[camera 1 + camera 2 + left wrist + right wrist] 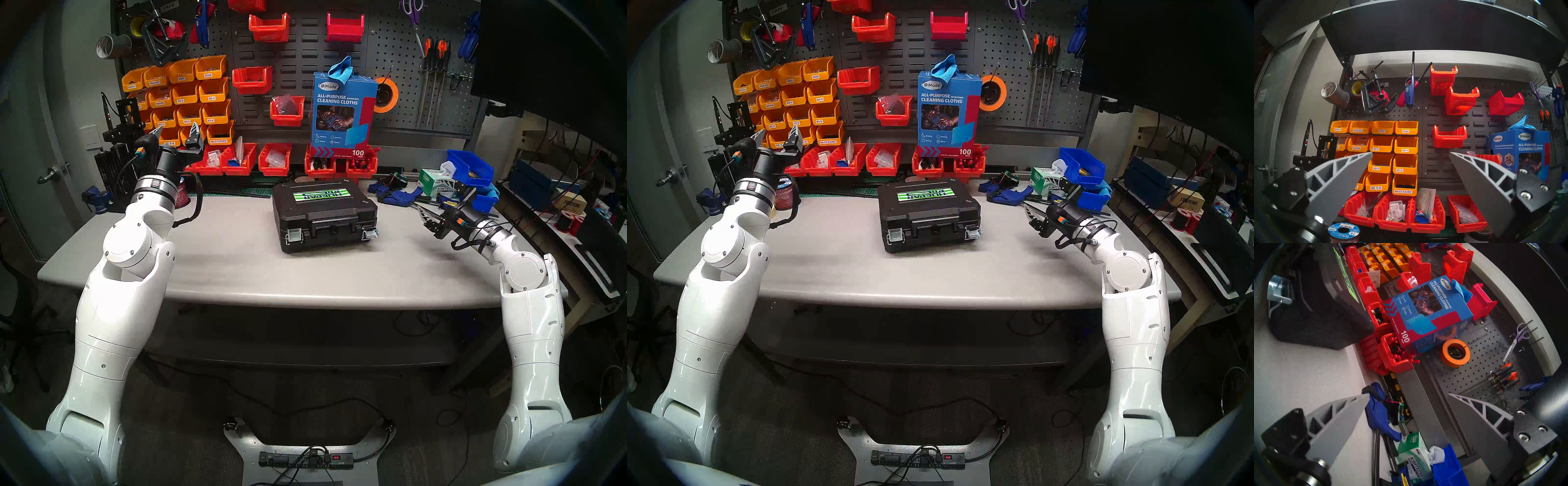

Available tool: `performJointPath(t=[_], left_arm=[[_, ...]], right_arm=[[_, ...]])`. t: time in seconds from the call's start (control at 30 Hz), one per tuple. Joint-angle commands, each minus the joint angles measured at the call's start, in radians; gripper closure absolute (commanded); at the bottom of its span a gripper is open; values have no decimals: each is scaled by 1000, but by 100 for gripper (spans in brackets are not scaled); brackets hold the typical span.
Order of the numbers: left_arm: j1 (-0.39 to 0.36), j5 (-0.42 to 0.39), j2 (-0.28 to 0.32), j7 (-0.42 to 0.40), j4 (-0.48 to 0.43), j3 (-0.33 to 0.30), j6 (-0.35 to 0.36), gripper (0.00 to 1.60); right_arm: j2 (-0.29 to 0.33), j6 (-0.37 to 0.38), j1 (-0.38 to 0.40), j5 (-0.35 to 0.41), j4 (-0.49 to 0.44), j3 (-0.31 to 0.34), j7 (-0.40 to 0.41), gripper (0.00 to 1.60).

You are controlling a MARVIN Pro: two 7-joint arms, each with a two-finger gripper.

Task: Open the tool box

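The black tool box lies flat in the middle of the grey table, lid down. Its green-and-white label faces up. Its handle and two silver latches face me. It also shows in the head stereo right view and at the top left of the right wrist view. My left gripper is open and empty, raised high at the far left and facing the pegboard. My right gripper is open and empty, low over the table to the right of the box.
A blue cleaning-cloths box stands on red bins behind the tool box. Blue clamps, a Kimtech tissue box and blue bins crowd the back right by my right gripper. A wire spool sits under my left wrist.
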Motion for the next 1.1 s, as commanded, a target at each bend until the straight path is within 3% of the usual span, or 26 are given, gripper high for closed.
performJointPath(t=[0.0,0.13,0.27,0.43,0.7,0.87,0.93,0.97,1.07], left_arm=[[37,-52,84,-127,-33,13,-89,0],[51,-82,128,-172,-34,29,-128,0],[72,-123,182,-268,-20,41,-199,0],[82,-153,194,-356,8,47,-270,0],[106,-222,262,-490,17,103,-364,0],[108,-244,277,-575,29,137,-407,0],[94,-241,272,-644,48,143,-409,0],[84,-229,291,-632,51,167,-424,0],[56,-206,265,-682,87,183,-436,0]], right_arm=[[6,-11,46,-30,13,14,-53,0],[0,-17,41,-37,16,14,-61,0],[-8,-26,38,-50,17,15,-76,0],[-13,-30,37,-59,16,17,-83,0],[-20,-35,39,-69,17,22,-86,0],[-25,-38,40,-75,17,27,-87,0],[-27,-40,41,-78,17,28,-86,0],[-28,-40,41,-78,17,29,-86,0],[-30,-42,42,-81,17,32,-85,0]])
